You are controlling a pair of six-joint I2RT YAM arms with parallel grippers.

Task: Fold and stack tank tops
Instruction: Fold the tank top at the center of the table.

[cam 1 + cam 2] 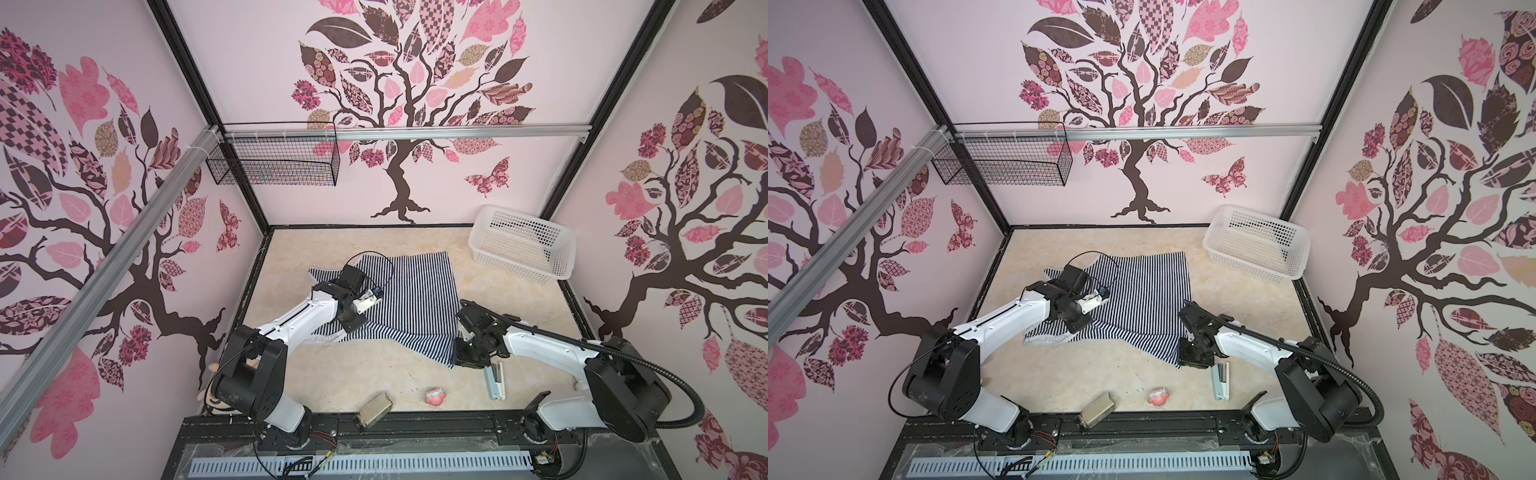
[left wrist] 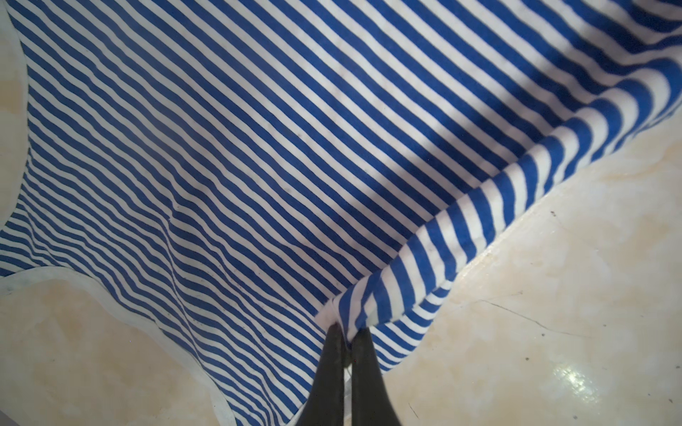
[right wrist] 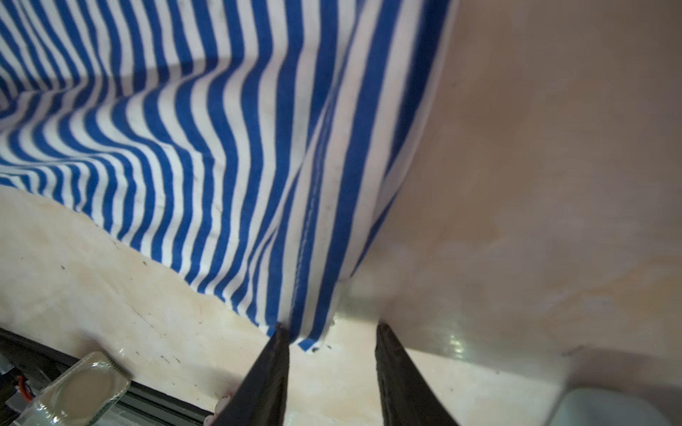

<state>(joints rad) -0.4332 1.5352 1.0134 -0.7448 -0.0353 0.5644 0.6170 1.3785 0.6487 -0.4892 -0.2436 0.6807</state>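
The tank top (image 1: 415,299) (image 1: 1142,299), navy-and-white striped, lies spread in the middle of the table with its near edge rumpled. My left gripper (image 2: 347,330) is shut on a rolled-up edge of the tank top (image 2: 258,147), pinching a fold of cloth just above the table. In both top views the left gripper (image 1: 351,324) (image 1: 1077,322) sits over the cloth's left side. My right gripper (image 3: 328,328) is open at the near right corner of the tank top (image 3: 184,129). That corner tip lies on the table between its fingers, against one finger (image 3: 276,343).
A white plastic basket (image 1: 523,245) stands at the back right. A stapler (image 1: 494,380) lies just beside the right gripper (image 1: 461,361). A pink toy (image 1: 435,397) and a glass bottle (image 1: 372,409) lie near the front edge. A wire basket (image 1: 274,164) hangs on the back rail.
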